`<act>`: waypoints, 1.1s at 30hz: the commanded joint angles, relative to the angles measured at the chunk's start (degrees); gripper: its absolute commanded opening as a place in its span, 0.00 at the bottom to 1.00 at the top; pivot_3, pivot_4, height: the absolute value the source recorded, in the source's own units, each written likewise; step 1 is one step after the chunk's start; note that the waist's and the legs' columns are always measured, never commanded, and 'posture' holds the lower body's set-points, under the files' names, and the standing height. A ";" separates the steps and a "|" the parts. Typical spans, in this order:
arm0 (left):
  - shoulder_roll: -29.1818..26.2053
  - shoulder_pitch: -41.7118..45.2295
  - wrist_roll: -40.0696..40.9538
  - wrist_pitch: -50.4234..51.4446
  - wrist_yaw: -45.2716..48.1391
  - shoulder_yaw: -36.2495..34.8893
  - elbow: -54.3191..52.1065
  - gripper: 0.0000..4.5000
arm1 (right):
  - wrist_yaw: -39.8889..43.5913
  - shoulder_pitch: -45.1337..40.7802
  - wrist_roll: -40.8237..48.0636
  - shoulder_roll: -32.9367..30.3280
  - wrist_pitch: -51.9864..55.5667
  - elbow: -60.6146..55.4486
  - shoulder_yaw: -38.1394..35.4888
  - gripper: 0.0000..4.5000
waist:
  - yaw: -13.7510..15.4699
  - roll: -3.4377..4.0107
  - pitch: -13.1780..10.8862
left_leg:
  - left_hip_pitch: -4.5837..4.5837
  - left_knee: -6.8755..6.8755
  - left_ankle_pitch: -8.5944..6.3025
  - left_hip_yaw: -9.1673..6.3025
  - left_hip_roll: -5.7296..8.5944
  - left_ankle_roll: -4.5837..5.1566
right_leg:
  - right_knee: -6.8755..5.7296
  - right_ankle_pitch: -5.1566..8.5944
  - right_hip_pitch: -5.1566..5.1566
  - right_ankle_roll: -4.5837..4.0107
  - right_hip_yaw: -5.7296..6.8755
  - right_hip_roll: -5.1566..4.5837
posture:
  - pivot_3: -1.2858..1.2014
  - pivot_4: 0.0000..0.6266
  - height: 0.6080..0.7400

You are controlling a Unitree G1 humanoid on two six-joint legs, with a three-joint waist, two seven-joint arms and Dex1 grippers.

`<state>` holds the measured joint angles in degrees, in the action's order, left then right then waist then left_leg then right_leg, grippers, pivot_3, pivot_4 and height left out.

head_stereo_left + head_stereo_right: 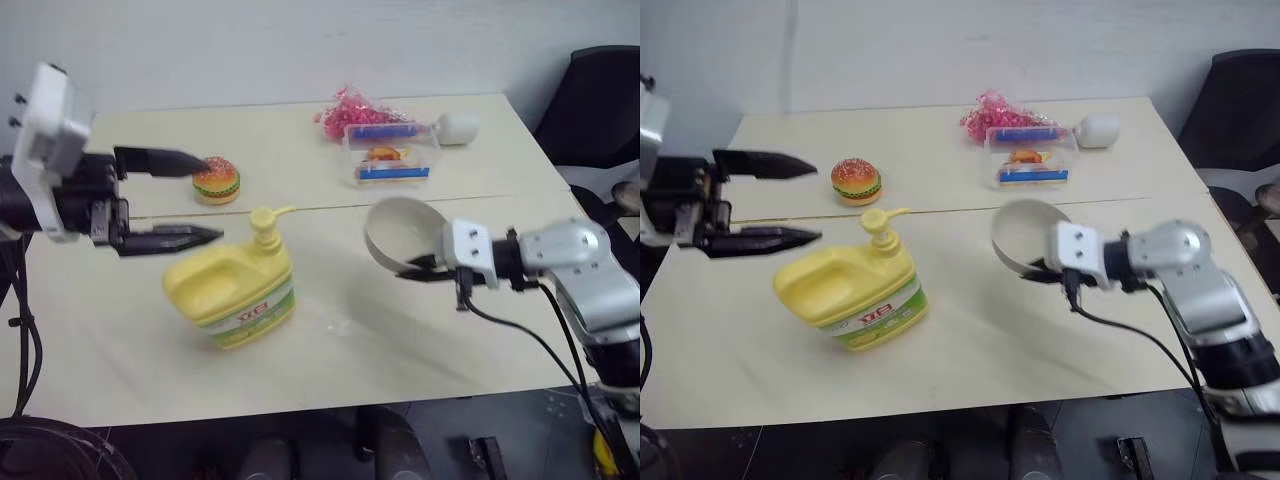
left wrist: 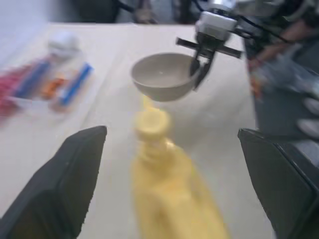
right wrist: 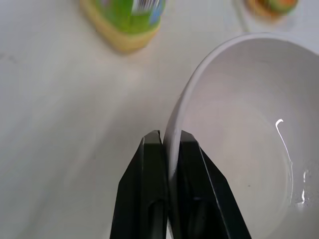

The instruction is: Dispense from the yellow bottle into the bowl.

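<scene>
Black fingers of my left gripper (image 1: 172, 200) stand spread wide and hold nothing, hovering just left of the yellow bottle (image 1: 232, 290), a large squat yellow plastic jug with a built-in handle, a yellow pump top and a green-white label with red lettering. That jug stands upright on the pale beige table (image 1: 120, 350), near its front edge, and I take it as my landmark. Behind the yellow bottle and slightly left sits a small toy hamburger (image 1: 216, 181), close to the upper finger of my left gripper. To the right of the yellow bottle, off the table, my right gripper (image 3: 169, 149) has its 2 fingers pinched tight on the rim of the bowl (image 1: 400, 232), a small round bowl, beige-grey outside and whitish inside. The bowl is tilted, its opening turned up and toward me. Farther back and right of the yellow bottle lie a clear plastic box with blue stripes (image 1: 393, 157), a pink crinkly bundle (image 1: 350, 112) and a small white rounded object (image 1: 457, 127).
</scene>
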<state>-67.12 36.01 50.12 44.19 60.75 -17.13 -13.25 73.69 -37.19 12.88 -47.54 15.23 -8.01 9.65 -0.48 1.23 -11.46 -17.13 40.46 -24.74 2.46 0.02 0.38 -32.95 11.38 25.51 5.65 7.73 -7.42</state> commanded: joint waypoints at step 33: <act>8.54 3.59 -15.46 -10.49 5.31 13.59 -0.60 0.01 | 18.81 -32.63 -2.66 14.51 -9.43 22.19 12.04 0.00 | -1.16 -0.14 0.04 | -0.86 0.82 -0.15 -0.36 0.02 0.08 | -0.07 -0.07 0.31 0.12 0.28 -0.10 | 0.52 0.24 1.00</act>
<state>-58.62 39.84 36.66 33.54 65.70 -5.33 -14.47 88.73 -67.55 8.79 -32.41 6.30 15.35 22.25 -1.64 1.10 -11.42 -17.99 41.27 -24.88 2.10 0.04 0.46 -33.02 11.31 25.82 5.77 8.01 -7.52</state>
